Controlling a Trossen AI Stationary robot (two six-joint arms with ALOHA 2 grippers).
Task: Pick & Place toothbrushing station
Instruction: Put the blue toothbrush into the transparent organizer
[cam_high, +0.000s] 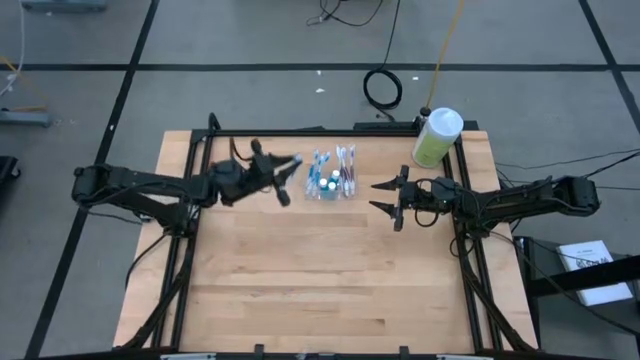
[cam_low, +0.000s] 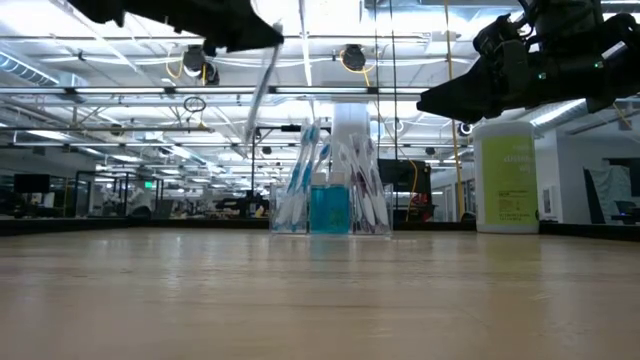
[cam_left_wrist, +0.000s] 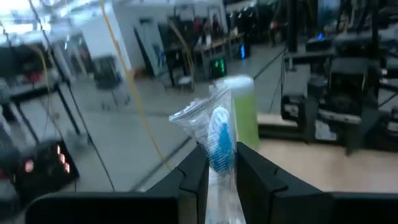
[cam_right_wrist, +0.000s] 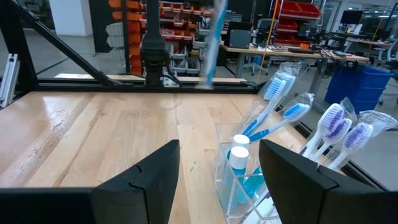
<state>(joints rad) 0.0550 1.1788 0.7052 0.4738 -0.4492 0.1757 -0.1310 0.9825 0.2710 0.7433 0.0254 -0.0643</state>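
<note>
The left wrist view shows that the left tool (cam_left_wrist: 219, 171) is clamped on a wrapped toothbrush (cam_left_wrist: 219, 140). From above, this tool (cam_high: 287, 175) is up off the surface (cam_high: 320, 270), just left of the clear tray (cam_high: 331, 190). The tray stands near the far edge, in the middle. In the right wrist view it holds blue and purple toothbrushes (cam_right_wrist: 283, 115) and small blue tubes (cam_right_wrist: 239, 163). The right tool (cam_high: 388, 198), right of the tray, has its fingers apart. A green bottle (cam_high: 436, 136) stands at the far right corner.

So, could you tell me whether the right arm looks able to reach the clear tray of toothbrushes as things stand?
Probably yes: the right gripper hangs open beside the toothbrushing station, facing it, nothing between them.
</note>
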